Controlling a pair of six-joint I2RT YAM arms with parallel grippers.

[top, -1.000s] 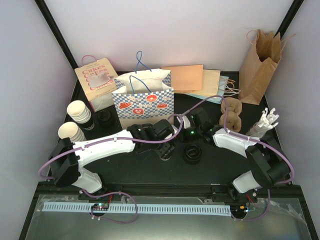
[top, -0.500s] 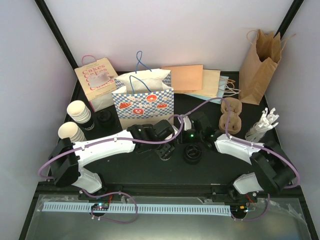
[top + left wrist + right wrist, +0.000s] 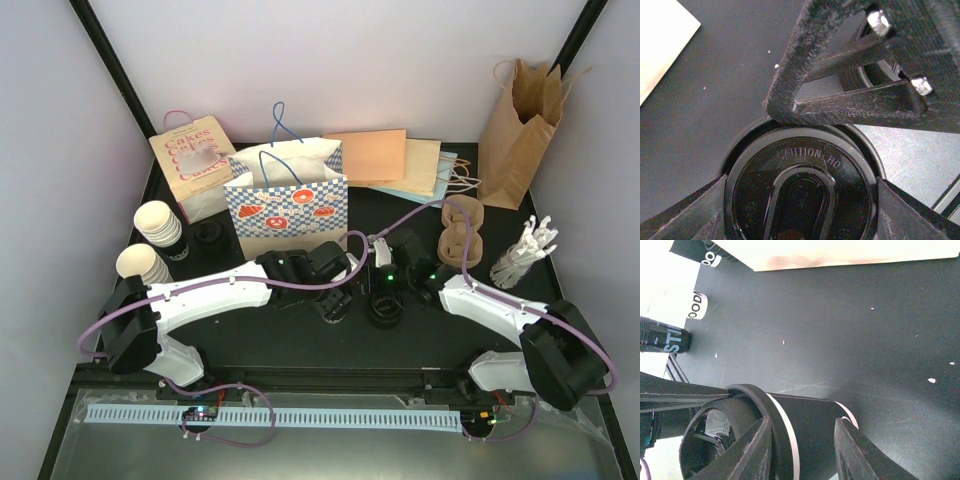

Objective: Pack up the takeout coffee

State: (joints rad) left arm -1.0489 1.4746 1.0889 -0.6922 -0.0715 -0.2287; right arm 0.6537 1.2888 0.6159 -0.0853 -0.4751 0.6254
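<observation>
Crowding is the risk: left claw (image 3: pixel 801 181), clasping the lid (image 3: pixel 800 210) wide, and right claw (image 3: pixel 804 422), half-parted with grip untellable, meet at the cup (image 3: pixel 812 412) mid-frame on the surface (image 3: pixel 300 345); contact could topple it.

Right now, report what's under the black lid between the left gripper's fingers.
Under the black lid sits a cup, black-sided with white bands, shown by the right wrist view. The lid covers its mouth, so its inside cannot be seen.

2 cup stacks (image 3: pixel 158 222) L, bag (image 3: pixel 290 205) ctr back, lid (image 3: pixel 800 195) before it, paper bag (image 3: pixel 520 130) back R
</observation>
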